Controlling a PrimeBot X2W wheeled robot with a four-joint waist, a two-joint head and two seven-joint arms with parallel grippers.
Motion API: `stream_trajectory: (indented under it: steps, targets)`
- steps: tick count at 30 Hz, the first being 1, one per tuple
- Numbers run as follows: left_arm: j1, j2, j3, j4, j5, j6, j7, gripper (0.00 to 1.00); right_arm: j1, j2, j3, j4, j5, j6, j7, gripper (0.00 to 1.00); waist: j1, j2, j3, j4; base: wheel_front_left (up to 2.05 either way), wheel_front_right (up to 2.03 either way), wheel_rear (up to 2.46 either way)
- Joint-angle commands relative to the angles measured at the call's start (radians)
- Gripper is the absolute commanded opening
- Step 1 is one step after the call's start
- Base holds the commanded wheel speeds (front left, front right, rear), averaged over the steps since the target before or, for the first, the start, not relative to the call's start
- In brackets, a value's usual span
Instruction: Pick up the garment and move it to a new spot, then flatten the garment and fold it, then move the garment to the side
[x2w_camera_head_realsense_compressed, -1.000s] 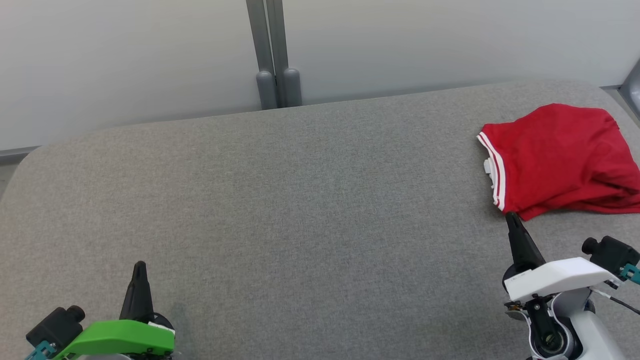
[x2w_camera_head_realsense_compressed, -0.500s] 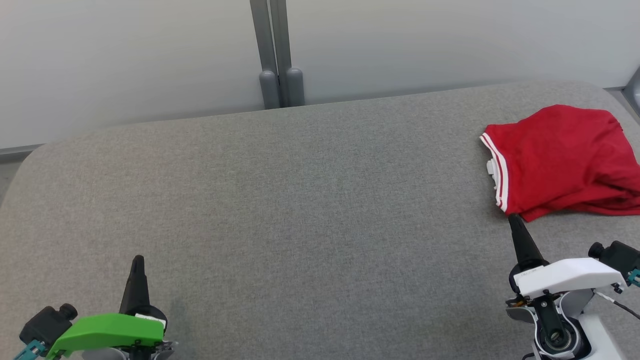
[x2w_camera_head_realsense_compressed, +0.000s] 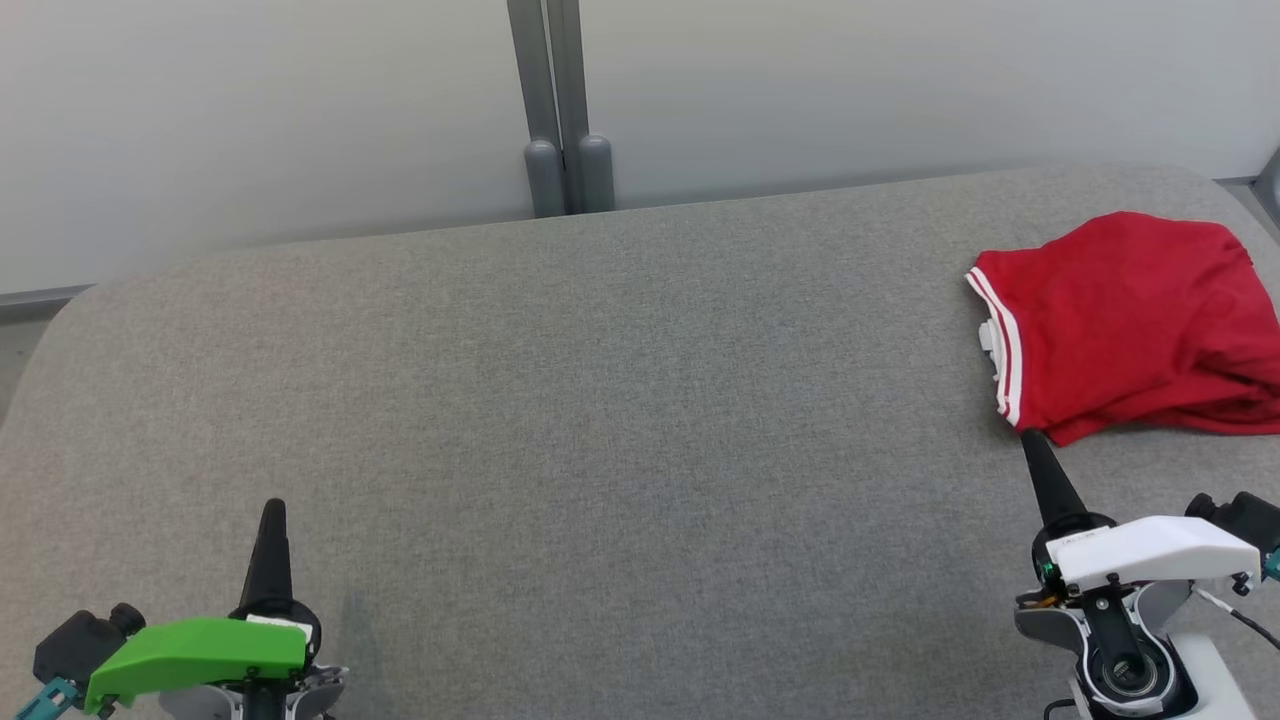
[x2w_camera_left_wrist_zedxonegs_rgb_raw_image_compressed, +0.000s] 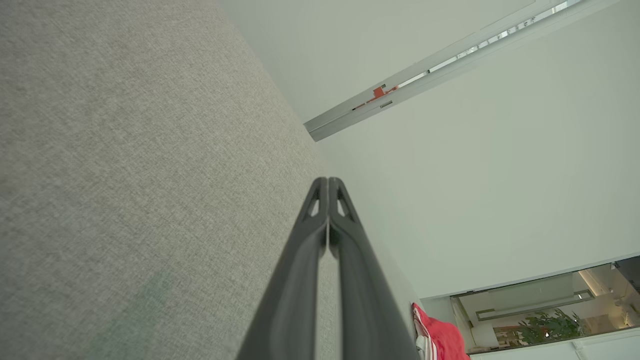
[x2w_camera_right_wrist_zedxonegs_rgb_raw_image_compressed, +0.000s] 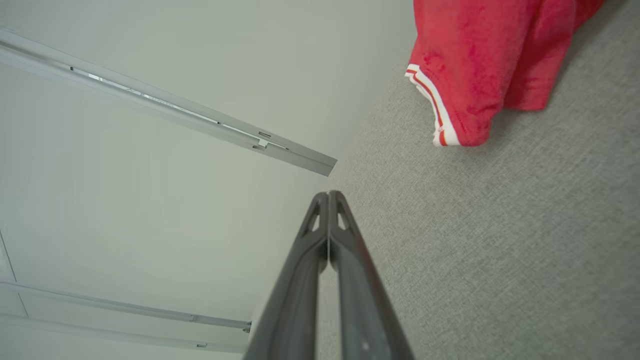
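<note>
While left gripper (x2w_camera_head_realsense_compressed: 272, 508) and right gripper (x2w_camera_head_realsense_compressed: 1029, 440) are closed, empty, grey surface (x2w_camera_head_realsense_compressed: 600, 400) meets wall (x2w_camera_head_realsense_compressed: 300, 120).

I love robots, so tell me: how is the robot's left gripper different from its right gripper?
The left gripper has a green cover; the right gripper has a white one. The left gripper sits far from the red garment; the right gripper points at its striped corner, not touching. Both are shut and empty.

Bright, even light; sharp focus.
</note>
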Motion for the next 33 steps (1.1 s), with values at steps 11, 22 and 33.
stream_trajectory:
  steps: [11,22,33]
  targets:
    - [-0.034,0.005,0.011,-0.012,-0.121,-0.009,0.032,0.00,0.006,0.011,-0.027,-0.014,0.105,0.001,0.031,0.00,0.0000,0.0000,0.000,0.006,0.00,0.00,0.00]
    - [-0.042,0.006,0.018,-0.011,-0.215,-0.012,0.058,0.00,0.009,0.022,-0.047,-0.015,0.188,0.001,0.057,0.00,0.0000,0.0000,0.000,0.012,0.00,0.00,0.00]
    - [-0.051,0.006,0.025,-0.011,-0.308,-0.014,0.082,0.00,0.012,0.033,-0.066,-0.017,0.269,0.001,0.083,0.00,0.0000,0.0000,0.000,0.018,0.00,0.00,0.00]
